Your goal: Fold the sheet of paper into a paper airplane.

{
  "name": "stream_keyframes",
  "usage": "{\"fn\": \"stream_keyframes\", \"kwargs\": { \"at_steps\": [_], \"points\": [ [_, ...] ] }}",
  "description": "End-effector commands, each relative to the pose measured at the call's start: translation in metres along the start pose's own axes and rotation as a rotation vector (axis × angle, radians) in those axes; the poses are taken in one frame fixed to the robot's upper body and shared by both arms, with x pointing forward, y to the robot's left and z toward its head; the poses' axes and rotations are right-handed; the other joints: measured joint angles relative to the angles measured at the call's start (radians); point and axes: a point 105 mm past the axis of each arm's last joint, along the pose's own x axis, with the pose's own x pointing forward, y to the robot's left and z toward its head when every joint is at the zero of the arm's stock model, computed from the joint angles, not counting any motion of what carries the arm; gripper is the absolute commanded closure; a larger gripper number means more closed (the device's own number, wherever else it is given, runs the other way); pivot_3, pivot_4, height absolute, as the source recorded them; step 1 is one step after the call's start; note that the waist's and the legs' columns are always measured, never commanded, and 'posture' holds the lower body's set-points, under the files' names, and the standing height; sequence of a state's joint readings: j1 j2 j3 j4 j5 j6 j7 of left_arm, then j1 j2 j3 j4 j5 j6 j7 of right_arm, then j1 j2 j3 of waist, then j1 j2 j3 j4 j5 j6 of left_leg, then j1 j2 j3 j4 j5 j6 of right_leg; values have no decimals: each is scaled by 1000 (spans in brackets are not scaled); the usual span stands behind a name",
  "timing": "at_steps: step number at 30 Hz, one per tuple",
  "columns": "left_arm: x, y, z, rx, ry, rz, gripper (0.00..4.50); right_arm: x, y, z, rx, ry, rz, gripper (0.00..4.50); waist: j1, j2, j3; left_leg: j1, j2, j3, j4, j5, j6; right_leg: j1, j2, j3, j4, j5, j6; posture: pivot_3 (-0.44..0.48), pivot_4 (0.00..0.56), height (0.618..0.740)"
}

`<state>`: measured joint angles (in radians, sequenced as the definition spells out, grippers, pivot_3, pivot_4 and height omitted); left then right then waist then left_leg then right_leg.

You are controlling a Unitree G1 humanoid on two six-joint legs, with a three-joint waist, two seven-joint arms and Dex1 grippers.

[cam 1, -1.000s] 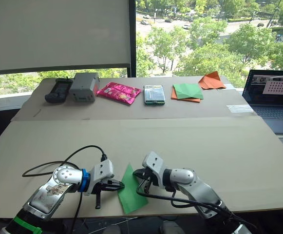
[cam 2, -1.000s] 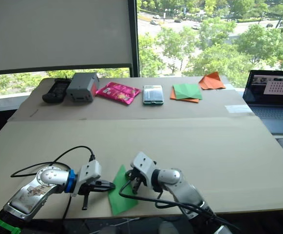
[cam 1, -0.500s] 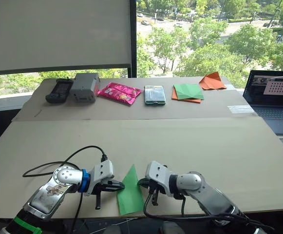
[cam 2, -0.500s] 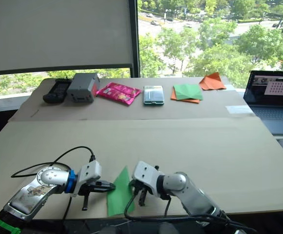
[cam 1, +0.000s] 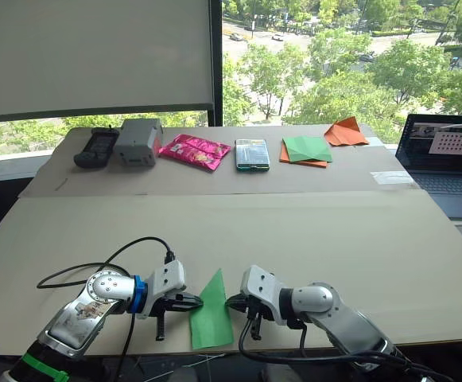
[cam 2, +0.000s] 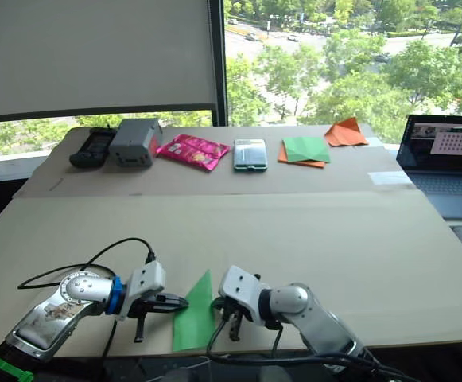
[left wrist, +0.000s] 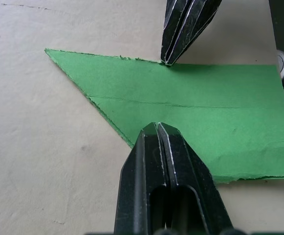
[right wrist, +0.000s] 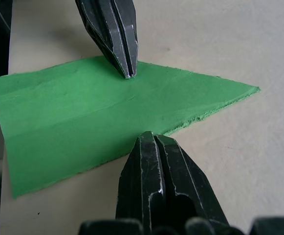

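The bright green sheet of paper (cam 1: pixel 211 314) lies flat near the table's front edge, folded into a long pointed wedge with a crease along its length (left wrist: pixel 190 112). Its point faces away from me. My left gripper (cam 1: pixel 196 302) is shut, and its tip rests on the paper's left edge (left wrist: pixel 156 129). From the other side my right gripper (cam 1: pixel 231 302) is also shut, with its tip touching the paper's right edge (right wrist: pixel 149 138). The two tips face each other across the paper's width.
Along the table's back edge stand a black controller (cam 1: pixel 96 147), a grey box (cam 1: pixel 139 142), a pink snack packet (cam 1: pixel 194 150), a phone-sized box (cam 1: pixel 252 154), a darker green sheet on orange paper (cam 1: pixel 307 149) and an orange paper triangle (cam 1: pixel 345 132). A laptop (cam 1: pixel 445 159) sits at the right.
My right arm has moved nearer, with its shut gripper at the paper's right edge. The paper has turned slightly. My left gripper has stayed put.
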<state>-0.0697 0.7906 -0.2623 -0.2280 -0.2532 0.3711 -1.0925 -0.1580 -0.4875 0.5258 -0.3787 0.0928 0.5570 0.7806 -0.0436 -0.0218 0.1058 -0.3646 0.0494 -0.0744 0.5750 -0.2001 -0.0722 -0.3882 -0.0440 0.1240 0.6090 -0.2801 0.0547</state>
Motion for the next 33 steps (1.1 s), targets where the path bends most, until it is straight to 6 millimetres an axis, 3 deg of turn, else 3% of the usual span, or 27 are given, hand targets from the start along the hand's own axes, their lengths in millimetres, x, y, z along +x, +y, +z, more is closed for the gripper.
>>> {"fn": "stream_keyframes", "kwargs": {
  "at_steps": [1,5,11,18,22,33],
  "points": [
    [3,-3,-28,-64,110,2,4452,-4,1,1,23,-25,26,4500,1,0,2,-1,0,0,0,0,0,0,0,0,0,0,0,0,150,740],
    [3,-2,-27,-59,111,-3,4452,-6,-6,20,17,-110,8,4500,2,-1,6,-2,0,0,0,0,0,0,0,0,0,0,0,0,150,740],
    [4,-2,-27,-58,111,-4,4452,-2,-11,27,23,-153,-31,4500,1,0,9,-3,0,0,0,0,0,-1,0,0,0,0,0,0,150,740],
    [4,-2,-26,-58,107,-2,4452,4,-7,-5,34,-37,-19,4500,1,1,10,-3,0,0,1,0,0,-1,0,0,-1,0,0,0,150,740],
    [3,-2,-26,-59,108,2,4452,6,7,-17,46,-4,38,4500,1,1,9,-2,0,0,1,0,0,0,0,0,0,0,0,0,150,740],
    [3,-1,-27,-62,110,7,4452,7,38,-24,49,25,167,4500,1,1,9,-2,0,0,1,0,0,0,0,0,0,0,0,0,150,740]
  ]
}}
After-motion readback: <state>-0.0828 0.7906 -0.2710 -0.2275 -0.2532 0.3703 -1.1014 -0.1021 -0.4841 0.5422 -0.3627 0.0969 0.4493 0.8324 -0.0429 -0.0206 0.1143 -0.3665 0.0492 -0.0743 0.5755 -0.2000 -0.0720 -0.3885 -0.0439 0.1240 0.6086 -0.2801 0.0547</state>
